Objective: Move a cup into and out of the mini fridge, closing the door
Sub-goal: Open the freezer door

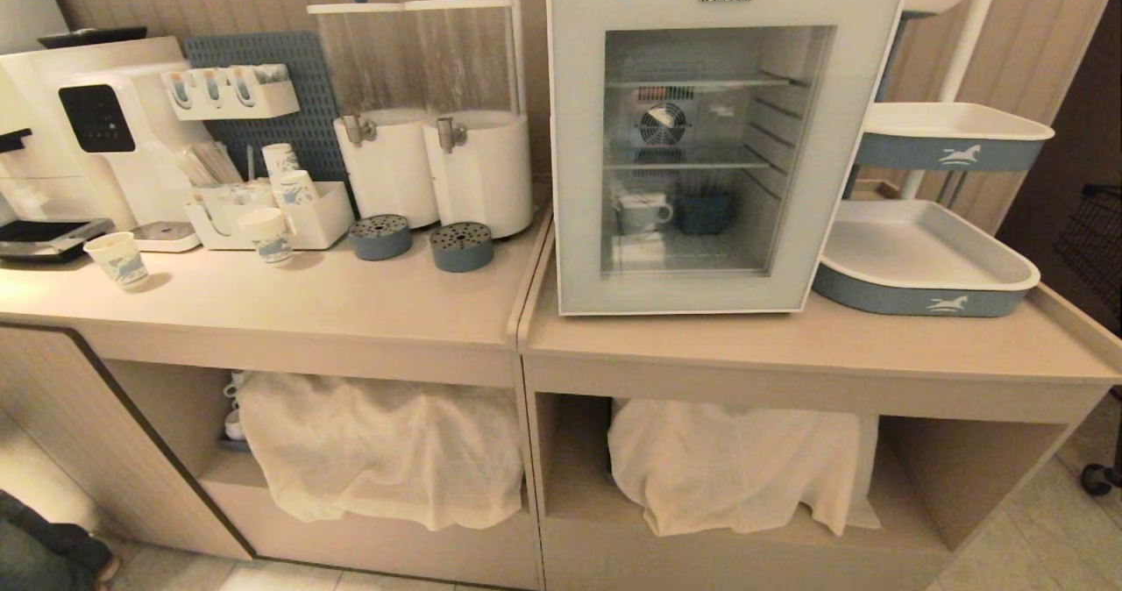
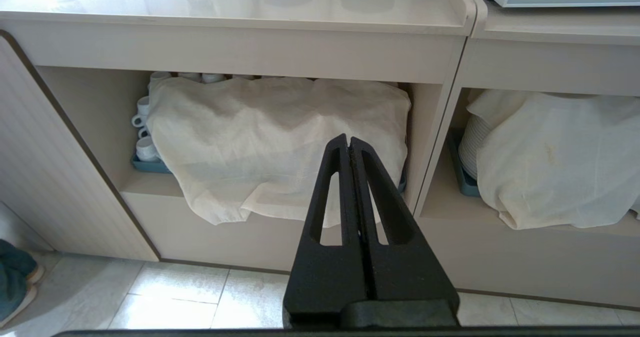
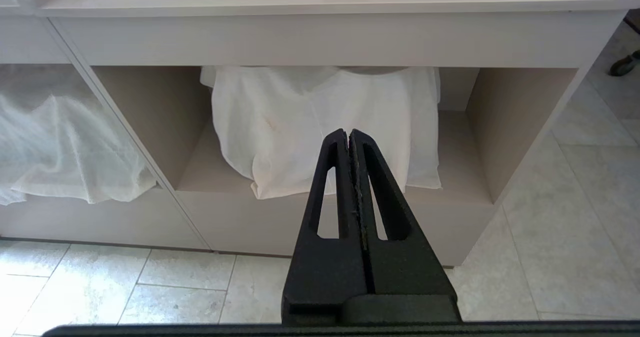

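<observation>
The mini fridge (image 1: 692,135) stands on the tabletop (image 1: 789,341), its door (image 1: 574,161) closed. The cup (image 1: 642,212) sits inside on the fridge's bottom level, left of a dark blue container (image 1: 704,212) (seen through the glass). Left claw (image 2: 348,142) and right claw (image 3: 348,136) hang below the fridge's tabletop, fingers pressed together, holding nothing.
</observation>
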`<state>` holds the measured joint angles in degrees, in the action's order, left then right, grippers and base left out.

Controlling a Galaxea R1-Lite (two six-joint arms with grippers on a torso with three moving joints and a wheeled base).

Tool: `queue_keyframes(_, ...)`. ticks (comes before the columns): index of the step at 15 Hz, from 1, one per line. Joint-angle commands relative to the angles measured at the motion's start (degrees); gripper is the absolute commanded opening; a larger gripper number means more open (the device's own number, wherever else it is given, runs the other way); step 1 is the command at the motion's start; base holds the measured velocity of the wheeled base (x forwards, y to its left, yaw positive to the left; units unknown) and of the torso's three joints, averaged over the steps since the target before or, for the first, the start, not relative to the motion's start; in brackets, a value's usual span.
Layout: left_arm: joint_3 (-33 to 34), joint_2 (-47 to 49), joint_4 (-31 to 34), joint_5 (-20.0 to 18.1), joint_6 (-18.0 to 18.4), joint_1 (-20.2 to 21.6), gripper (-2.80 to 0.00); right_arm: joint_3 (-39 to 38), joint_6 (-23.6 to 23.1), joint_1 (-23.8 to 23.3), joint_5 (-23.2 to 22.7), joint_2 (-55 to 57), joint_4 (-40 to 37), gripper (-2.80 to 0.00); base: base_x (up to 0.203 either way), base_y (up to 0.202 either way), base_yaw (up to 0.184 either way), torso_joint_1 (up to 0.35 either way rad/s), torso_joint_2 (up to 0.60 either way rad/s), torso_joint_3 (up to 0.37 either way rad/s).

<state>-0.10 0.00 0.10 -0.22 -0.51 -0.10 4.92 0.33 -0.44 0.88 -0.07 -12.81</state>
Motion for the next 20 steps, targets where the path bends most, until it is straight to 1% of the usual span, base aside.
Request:
queue_keyframes(1,0.0,0.0,0.0,0.0,0.0,0.0,-2.80,0.0,0.0,0.0,0.0,0.1,-0.1,-2.80,0.000,0.000,0.000,0.000,0.00,0.000)
queue_keyframes(16,0.0,0.0,0.0,0.0,0.2,0.1,-2.80,0.0,0.0,0.0,0.0,0.1,-0.1,-2.80,0.000,0.000,0.000,0.000,0.00,0.000)
queue_keyframes(20,0.0,0.0,0.0,0.0,0.2,0.0,-2.80,0.0,0.0,0.0,0.0,0.1,-0.1,-2.80,0.160,0.000,0.000,0.003,0.00,0.002)
